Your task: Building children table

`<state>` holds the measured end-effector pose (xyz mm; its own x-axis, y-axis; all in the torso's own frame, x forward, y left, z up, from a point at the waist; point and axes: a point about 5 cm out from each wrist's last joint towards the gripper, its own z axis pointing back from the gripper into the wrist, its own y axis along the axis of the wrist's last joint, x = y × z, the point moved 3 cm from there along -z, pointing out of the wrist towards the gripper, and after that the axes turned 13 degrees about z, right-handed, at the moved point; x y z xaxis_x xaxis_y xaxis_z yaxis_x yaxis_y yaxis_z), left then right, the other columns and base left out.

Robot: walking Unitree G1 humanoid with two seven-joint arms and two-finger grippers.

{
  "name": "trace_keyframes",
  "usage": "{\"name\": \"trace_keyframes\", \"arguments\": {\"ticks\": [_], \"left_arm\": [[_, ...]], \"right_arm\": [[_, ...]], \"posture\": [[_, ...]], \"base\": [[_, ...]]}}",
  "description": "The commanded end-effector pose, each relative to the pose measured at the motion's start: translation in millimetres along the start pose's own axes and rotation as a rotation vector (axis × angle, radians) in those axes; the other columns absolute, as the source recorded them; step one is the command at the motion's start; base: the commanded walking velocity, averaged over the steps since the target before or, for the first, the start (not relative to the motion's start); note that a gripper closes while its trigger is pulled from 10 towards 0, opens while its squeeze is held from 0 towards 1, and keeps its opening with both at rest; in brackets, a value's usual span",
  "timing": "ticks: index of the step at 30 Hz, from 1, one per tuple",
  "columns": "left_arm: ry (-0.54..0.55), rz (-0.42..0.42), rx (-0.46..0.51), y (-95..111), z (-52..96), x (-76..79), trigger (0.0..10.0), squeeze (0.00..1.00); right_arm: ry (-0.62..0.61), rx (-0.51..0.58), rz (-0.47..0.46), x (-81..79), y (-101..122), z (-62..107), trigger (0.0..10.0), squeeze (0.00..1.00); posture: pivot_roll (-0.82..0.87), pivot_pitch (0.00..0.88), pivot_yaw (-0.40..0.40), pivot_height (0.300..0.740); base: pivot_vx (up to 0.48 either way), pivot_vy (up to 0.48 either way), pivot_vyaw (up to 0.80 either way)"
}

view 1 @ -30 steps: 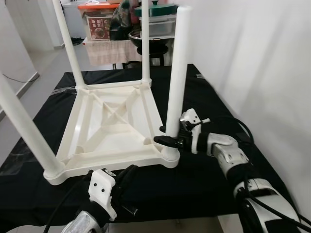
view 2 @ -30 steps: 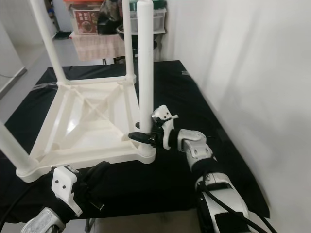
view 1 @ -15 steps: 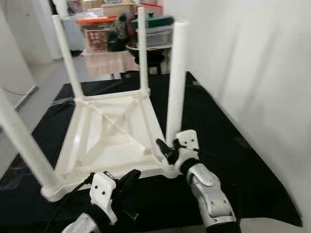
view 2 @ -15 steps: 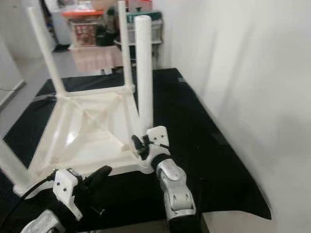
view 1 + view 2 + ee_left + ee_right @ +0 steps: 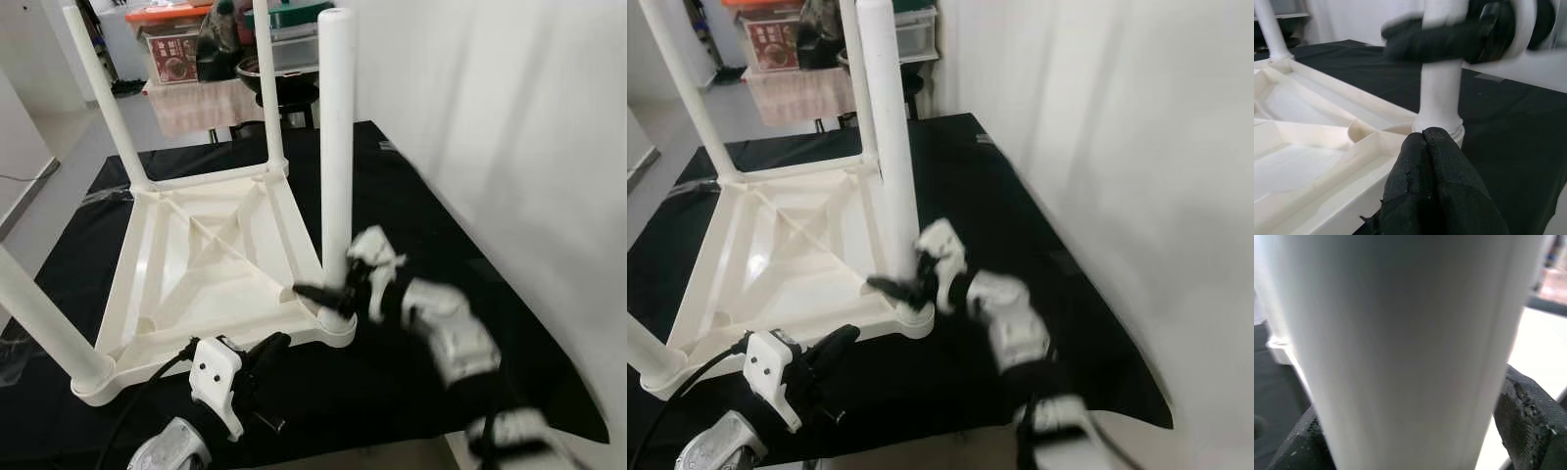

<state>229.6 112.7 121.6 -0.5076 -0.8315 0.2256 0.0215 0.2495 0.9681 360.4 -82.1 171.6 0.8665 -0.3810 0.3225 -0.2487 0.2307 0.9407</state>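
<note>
- Tabletop, white plastic, lies upside down on the black cloth, with four legs standing up from its corners.
- Near-right leg is the working part: its long axis runs vertical, and its foot sits in the corner socket nearest the robot's right side.
- Right gripper is at the base of this leg; in the right wrist view its two fingers stand apart on either side of the shaft, straddling it. Firm clamping cannot be confirmed.
- Left gripper rests low at the near edge of the tabletop, fingers pressed together, pointing toward the same socket but just short of it.
- Judgement: the right arm is the nearer one; any seating push must act straight down along the leg.
</note>
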Motion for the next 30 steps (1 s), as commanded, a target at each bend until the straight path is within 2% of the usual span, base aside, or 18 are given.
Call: {"name": "trace_keyframes", "arguments": {"ticks": [1, 2, 7, 8, 9, 10, 21, 22, 23, 24, 25, 26, 28, 29, 30], "left_arm": [[0.015, -0.008, -0.005, -1.6, 0.9, -2.8, 10.0, 0.00], [0.018, -0.010, -0.002, -1.1, 0.6, -3.1, 10.0, 0.00], [0.032, -0.021, 0.007, 1.0, 0.8, -5.3, 10.0, 0.00], [0.034, -0.025, 0.009, 1.8, 0.7, -6.1, 10.0, 0.00], [0.034, -0.025, 0.009, 1.8, 0.7, -6.1, 10.0, 0.00], [0.035, -0.027, 0.011, 2.9, 0.5, -6.5, 10.0, 0.00], [0.042, -0.035, 0.013, 4.8, 3.1, -9.3, 10.0, 0.00], [0.039, -0.036, 0.012, 5.4, 3.4, -9.7, 10.0, 0.00], [0.039, -0.036, 0.012, 5.4, 3.4, -9.7, 10.0, 0.00], [0.034, -0.037, 0.009, 5.7, 3.7, -10.1, 10.0, 0.00], [0.034, -0.037, 0.009, 5.7, 3.7, -10.1, 10.0, 0.00], [0.030, -0.038, 0.006, 6.4, 4.6, -10.8, 10.0, 0.00], [0.030, -0.038, 0.006, 6.4, 4.6, -10.8, 10.0, 0.00], [0.028, -0.039, 0.003, 7.1, 5.1, -12.1, 10.0, 0.00], [0.028, -0.039, 0.003, 7.1, 5.1, -12.1, 10.0, 0.00]], "right_arm": [[0.063, -0.001, -0.033, -9.9, -9.1, -3.7, 10.0, 0.00], [0.125, -0.002, -0.034, -8.3, -7.5, -4.7, 10.0, 0.00], [0.212, -0.007, -0.069, -0.6, -3.9, -11.0, 10.0, 0.00], [0.225, -0.007, -0.085, 0.4, -4.1, -11.7, 8.3, 0.00], [0.225, -0.007, -0.085, 0.4, -4.1, -11.7, 8.3, 0.00], [0.229, -0.006, -0.104, 1.0, -5.8, -10.8, 0.0, 0.00], [0.180, -0.020, -0.150, -1.4, -30.0, 14.3, 0.0, 0.00], [0.117, -0.056, -0.150, -4.4, -42.3, 23.9, 0.0, 0.00], [0.117, -0.056, -0.150, -4.4, -42.3, 23.9, 0.0, 0.00], [-0.003, -0.131, -0.174, -16.2, -61.9, 33.1, 0.0, 0.00], [-0.003, -0.131, -0.174, -16.2, -61.9, 33.1, 0.0, 0.00], [-0.133, -0.230, -0.180, -29.1, -78.2, 38.8, 0.0, 0.00], [-0.133, -0.230, -0.180, -29.1, -78.2, 38.8, 0.0, 0.00], [-0.368, -0.313, -0.298, -57.7, -90.4, 31.0, 0.0, 0.00], [-0.368, -0.313, -0.298, -57.7, -90.4, 31.0, 0.0, 0.00]], "posture": [[-0.01, 0.000, 0.011, 0.740], [0.01, 0.000, 0.003, 0.740], [0.03, 0.000, -0.005, 0.740], [0.03, 0.000, -0.005, 0.740], [0.03, 0.000, -0.005, 0.740], [0.04, 0.000, -0.005, 0.740], [0.02, 0.000, 0.006, 0.740], [0.01, 0.000, 0.008, 0.740], [0.01, 0.000, 0.008, 0.740], [0.00, 0.000, 0.003, 0.740], [0.00, 0.000, 0.003, 0.740], [-0.01, 0.000, 0.009, 0.740], [-0.01, 0.000, 0.009, 0.740], [-0.02, 0.000, 0.029, 0.740], [-0.02, 0.000, 0.029, 0.740]], "base": [[0.000, 0.000, 0.00], [0.000, 0.000, 0.00], [0.000, 0.000, 0.00], [0.000, 0.000, 0.00], [0.000, 0.000, 0.00], [0.000, 0.000, 0.00], [0.000, 0.000, 0.00], [0.000, 0.000, 0.00], [0.000, 0.000, 0.00], [0.000, 0.000, 0.00], [0.000, 0.000, 0.00], [0.000, 0.000, 0.00], [0.000, 0.000, 0.00], [0.000, 0.000, 0.00], [0.000, 0.000, 0.00]]}}
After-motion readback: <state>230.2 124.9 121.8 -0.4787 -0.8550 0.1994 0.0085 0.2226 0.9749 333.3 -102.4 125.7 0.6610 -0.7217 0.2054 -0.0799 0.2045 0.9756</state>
